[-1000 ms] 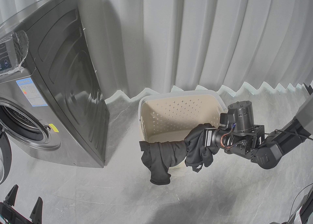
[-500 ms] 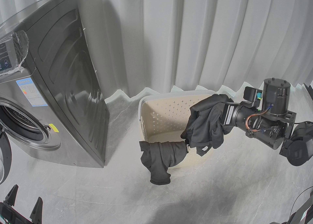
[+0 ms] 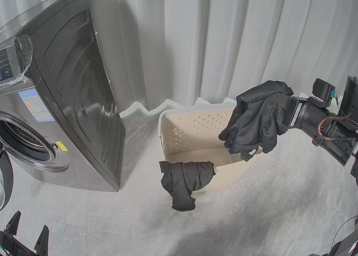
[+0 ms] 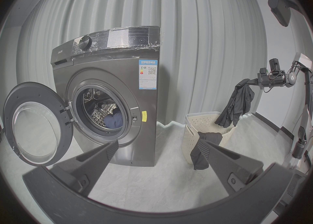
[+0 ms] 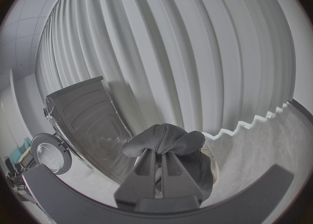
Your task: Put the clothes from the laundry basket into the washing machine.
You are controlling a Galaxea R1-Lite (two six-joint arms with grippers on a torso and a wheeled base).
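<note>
My right gripper (image 3: 278,109) is shut on a dark grey garment (image 3: 255,120) and holds it in the air above the right side of the cream laundry basket (image 3: 194,130). The same bunched garment (image 5: 166,141) wraps the fingertips in the right wrist view. A second dark garment (image 3: 184,182) hangs over the basket's front rim. The grey washing machine (image 3: 71,92) stands at the left with its round door (image 4: 34,125) swung open and blue cloth (image 4: 112,120) in the drum. My left gripper (image 3: 28,230) sits low at the bottom left, open and empty, facing the machine.
White pleated curtains (image 3: 209,33) hang behind the basket and machine. Pale marble-look floor (image 3: 123,223) lies open between the machine and the basket.
My right arm has lifted the dark garment up and to the right, out of the basket, pulling it apart from the garment draped on the rim. The left gripper has stayed put.
</note>
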